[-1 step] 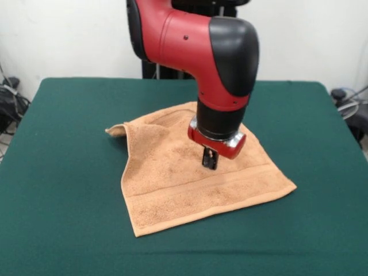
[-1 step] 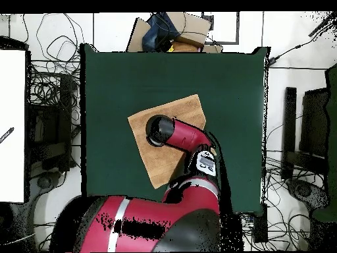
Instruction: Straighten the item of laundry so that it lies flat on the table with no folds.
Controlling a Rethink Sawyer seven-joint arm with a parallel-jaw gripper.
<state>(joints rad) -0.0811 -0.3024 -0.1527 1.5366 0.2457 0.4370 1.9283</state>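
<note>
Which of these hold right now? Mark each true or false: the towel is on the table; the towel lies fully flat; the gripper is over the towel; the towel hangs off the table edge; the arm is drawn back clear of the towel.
1. The towel is on the table. True.
2. The towel lies fully flat. False: its corner at the front view's left is turned up in a fold.
3. The gripper is over the towel. True; whether it touches the cloth cannot be told.
4. The towel hangs off the table edge. False: it lies well inside the edges.
5. The arm is drawn back clear of the towel. False: it reaches over the towel.
</note>
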